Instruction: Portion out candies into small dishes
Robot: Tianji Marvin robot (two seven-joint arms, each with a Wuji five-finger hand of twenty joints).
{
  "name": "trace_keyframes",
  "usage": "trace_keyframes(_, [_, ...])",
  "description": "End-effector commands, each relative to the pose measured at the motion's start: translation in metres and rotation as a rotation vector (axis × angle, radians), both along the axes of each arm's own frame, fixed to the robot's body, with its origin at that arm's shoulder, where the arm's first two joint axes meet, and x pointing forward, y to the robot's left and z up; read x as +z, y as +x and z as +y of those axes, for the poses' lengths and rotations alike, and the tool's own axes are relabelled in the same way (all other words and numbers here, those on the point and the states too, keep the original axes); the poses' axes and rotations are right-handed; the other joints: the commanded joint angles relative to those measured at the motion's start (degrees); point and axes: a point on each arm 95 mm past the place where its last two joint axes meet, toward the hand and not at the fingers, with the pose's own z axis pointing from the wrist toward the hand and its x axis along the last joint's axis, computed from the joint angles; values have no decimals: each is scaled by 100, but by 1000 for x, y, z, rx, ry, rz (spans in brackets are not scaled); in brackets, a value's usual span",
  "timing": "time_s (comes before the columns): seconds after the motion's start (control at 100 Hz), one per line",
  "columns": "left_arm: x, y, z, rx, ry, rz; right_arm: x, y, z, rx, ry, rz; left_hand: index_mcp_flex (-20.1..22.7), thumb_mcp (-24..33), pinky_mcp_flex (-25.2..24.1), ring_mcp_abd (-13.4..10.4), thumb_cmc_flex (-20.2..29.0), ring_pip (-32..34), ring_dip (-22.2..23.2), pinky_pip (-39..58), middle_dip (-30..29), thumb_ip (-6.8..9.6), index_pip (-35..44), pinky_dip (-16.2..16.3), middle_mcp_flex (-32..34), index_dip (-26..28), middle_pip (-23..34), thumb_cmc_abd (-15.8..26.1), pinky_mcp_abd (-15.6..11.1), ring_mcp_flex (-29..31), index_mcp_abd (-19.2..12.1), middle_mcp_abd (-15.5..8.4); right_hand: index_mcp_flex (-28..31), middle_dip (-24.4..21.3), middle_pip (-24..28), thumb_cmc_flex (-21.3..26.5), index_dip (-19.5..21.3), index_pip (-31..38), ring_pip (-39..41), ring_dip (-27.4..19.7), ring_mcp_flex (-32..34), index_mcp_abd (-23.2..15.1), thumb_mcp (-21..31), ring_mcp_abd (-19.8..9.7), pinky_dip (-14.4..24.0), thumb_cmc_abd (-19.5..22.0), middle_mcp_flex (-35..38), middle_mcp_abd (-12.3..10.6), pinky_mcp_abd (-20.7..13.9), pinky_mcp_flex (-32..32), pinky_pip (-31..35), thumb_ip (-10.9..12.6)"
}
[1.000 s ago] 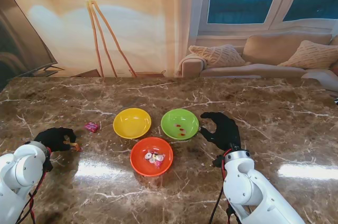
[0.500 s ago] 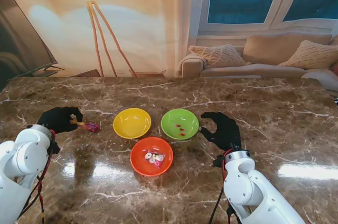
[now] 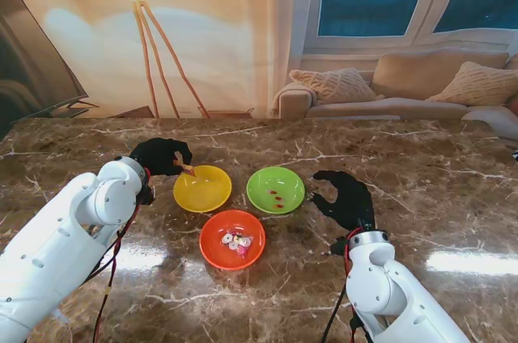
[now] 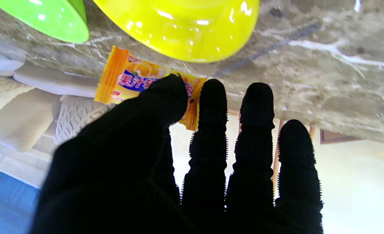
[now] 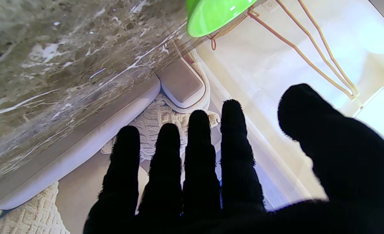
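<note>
Candy, an orange wrapper pinched only at one end between thumb and forefinger of the left hand, hangs at the yellow dish's left rim and could drop short onto the table if released early; the right hand rests spread and empty.

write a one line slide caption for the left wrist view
Left hand pinches an orange-wrapped candy between thumb and fingers, close to the yellow dish.
</note>
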Motion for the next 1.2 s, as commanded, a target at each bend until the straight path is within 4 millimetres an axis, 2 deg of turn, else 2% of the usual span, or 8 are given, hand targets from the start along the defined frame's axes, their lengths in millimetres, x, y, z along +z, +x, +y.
trace_keyframes(0.0, [-10, 2, -10, -5, -19, 22, -5, -3, -1, -1, 7, 19, 71, -30, -13, 0, 117, 143, 46, 200, 40, 79, 201, 131, 183, -32, 152, 154, 163, 91, -14, -54, 27, 59, -4, -188, -33, 25, -21, 70, 34, -132, -30, -22, 88, 64, 37, -44, -9, -49, -43, 131])
trace_keyframes(0.14, [-21, 9, -21, -30, -21, 49, -5, -3, -1, -1, 10, 20, 18, -277, -36, -31, 207, 123, 49, 225, -111, -92, 189, 159, 109, -287, 51, 253, 171, 43, 99, -95, 23, 60, -8, -172, -34, 22, -25, 71, 37, -125, -27, -7, 94, 40, 32, -35, 4, -46, -41, 137])
trace_keyframes(0.22, [-23, 11, -23, -47, -18, 62, -4, -4, -2, -5, 12, 19, -12, -527, -131, -58, 137, 2, 12, 141, -333, -131, 56, 157, -59, -1011, -165, 222, 143, -85, 277, -77, 21, 60, -9, -169, -35, 20, -30, 71, 31, -126, -29, -14, 98, 29, 33, -39, 4, -52, -42, 141])
trace_keyframes(0.29, [-24, 11, -22, -65, -14, 86, -4, -4, -3, -9, 14, 19, -101, -572, -247, -60, -177, -210, -35, 0, -1268, -93, -355, 188, -751, -1604, 346, 110, 105, -283, 514, -27, 19, 60, -13, -206, -35, 17, -33, 73, 32, -119, -45, -8, 102, 63, 23, -35, 8, -53, -42, 145])
trace_keyframes(0.58, [-22, 7, -12, -57, -14, 68, -4, -3, -2, -5, 17, 23, -177, -690, -388, -69, -391, -359, -43, -131, -2103, -127, -754, 226, -1283, -1687, 667, 26, 69, -477, 647, -24, 13, 63, -22, -182, -36, 11, -52, 78, 24, -126, -62, -14, 118, 48, 9, -37, 14, -64, -52, 172])
trace_keyframes(0.87, [2, -7, 48, 8, 96, 8, -5, -3, -1, -1, 11, 20, -321, -539, -737, -103, -357, -731, -195, -592, -2542, -157, -1076, 150, -1802, -1829, 597, 212, 152, -1003, 598, -115, 12, 66, -23, -167, -34, 11, -60, 82, 29, -132, -57, -9, 130, 24, 10, -46, 20, -61, -63, 170])
trace_keyframes(1.01, [1, -12, 74, 30, 135, 30, -5, -3, 0, 3, 8, 24, -472, 43, -930, -181, -707, -1304, -702, -971, -3001, -92, -1980, 37, -2310, -2336, 80, 465, 30, -1486, 821, -156, 19, 66, -21, -157, -32, 14, -60, 84, 32, -126, -52, -13, 135, 17, 14, -43, 25, -58, -64, 169])
trace_keyframes(1.19, [-13, -10, 92, 11, 165, 120, -6, -3, 2, 9, 6, 27, -1173, 327, -1265, -333, -223, -1951, -1428, -1610, -3861, -54, -2708, -182, -3192, -3010, -573, 527, -181, -2190, 755, -240, 15, 66, -22, -158, -32, 12, -61, 85, 28, -132, -49, -10, 139, 18, 12, -51, 21, -55, -66, 168])
